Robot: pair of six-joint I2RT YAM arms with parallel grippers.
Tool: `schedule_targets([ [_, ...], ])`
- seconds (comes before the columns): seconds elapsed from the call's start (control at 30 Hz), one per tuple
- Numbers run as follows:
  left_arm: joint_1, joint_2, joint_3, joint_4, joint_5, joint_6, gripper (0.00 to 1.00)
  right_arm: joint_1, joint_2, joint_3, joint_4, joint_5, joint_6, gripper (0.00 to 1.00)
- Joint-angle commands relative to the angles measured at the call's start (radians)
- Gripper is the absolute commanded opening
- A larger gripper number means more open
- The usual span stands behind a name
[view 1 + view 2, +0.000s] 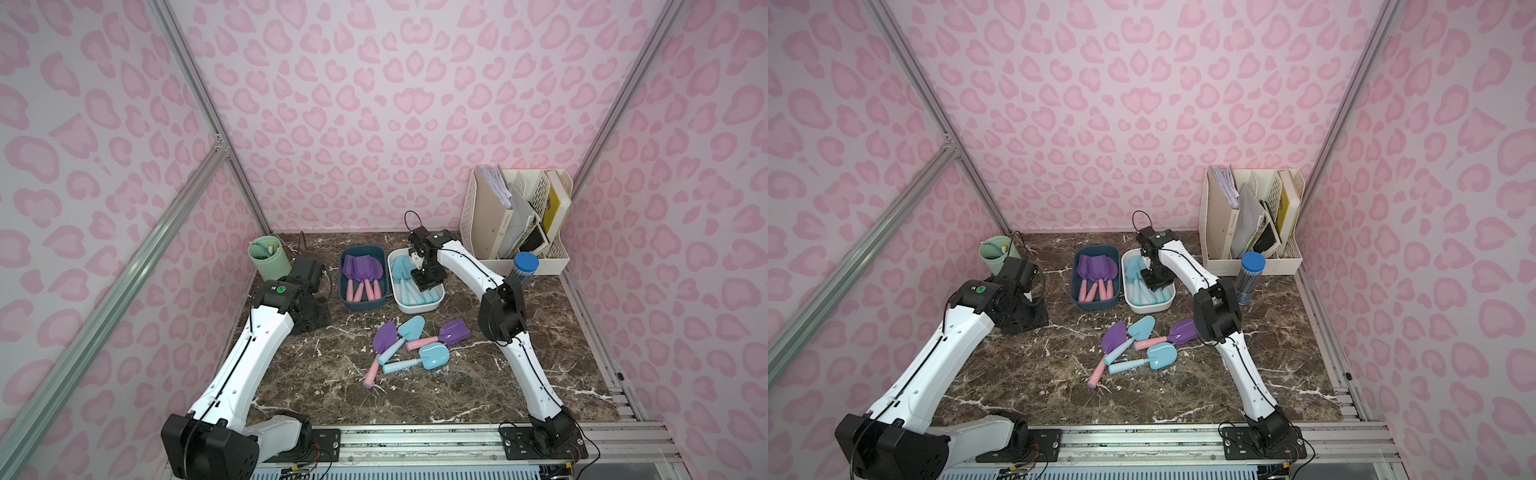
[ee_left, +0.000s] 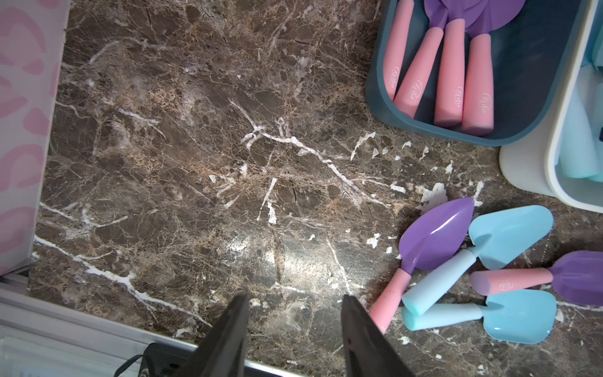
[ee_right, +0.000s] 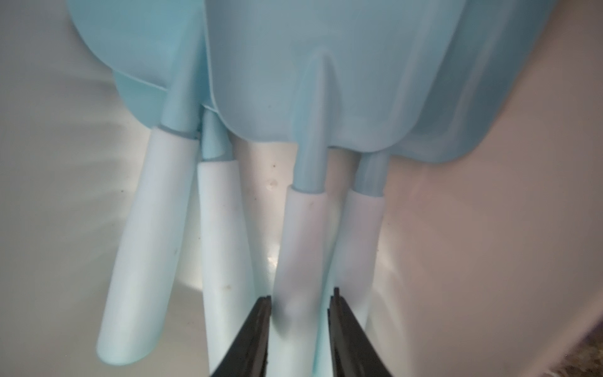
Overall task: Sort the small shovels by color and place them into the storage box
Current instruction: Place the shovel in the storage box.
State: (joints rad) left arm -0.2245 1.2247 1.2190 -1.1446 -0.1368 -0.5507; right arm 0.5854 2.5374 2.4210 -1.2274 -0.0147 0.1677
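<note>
Two storage boxes stand at the back of the marble table. The dark blue box holds purple shovels with pink handles. The white box holds several light blue shovels. My right gripper reaches down into the white box. Its jaws straddle one pale blue handle, slightly open, with a sliver of gap on one side. Loose on the table lie purple shovels and blue shovels, crossed over each other. My left gripper hangs open over bare marble left of that pile, holding nothing.
A green cup stands at the back left. A cream file organizer with papers fills the back right corner. A clear jar with a blue lid is in front of it, beside my right arm. A metal rail runs along the front edge.
</note>
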Motion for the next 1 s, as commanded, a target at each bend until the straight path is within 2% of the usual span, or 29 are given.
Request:
schedule_targets([
  [0.0,0.0,0.001,0.008,0.0,-0.006,0.003,0.51,-0.004,-0.011,0.005,-0.007,-0.001,-0.009,0.37],
  [0.33,0.0,-0.002,0.032,-0.012,-0.006,0.004,0.51,-0.011,-0.091,0.028,-0.003,0.018,0.002,0.39],
  [0.57,-0.017,-0.005,0.051,-0.018,0.016,0.009,0.51,-0.01,-0.241,-0.007,0.056,0.057,0.063,0.4],
  [0.67,-0.051,-0.005,0.066,-0.018,0.02,0.016,0.51,-0.012,-0.368,-0.126,0.153,0.066,0.102,0.44],
  [0.97,-0.186,-0.032,0.05,-0.026,0.033,0.053,0.51,-0.021,-0.752,-0.53,0.362,0.097,0.245,0.45],
])
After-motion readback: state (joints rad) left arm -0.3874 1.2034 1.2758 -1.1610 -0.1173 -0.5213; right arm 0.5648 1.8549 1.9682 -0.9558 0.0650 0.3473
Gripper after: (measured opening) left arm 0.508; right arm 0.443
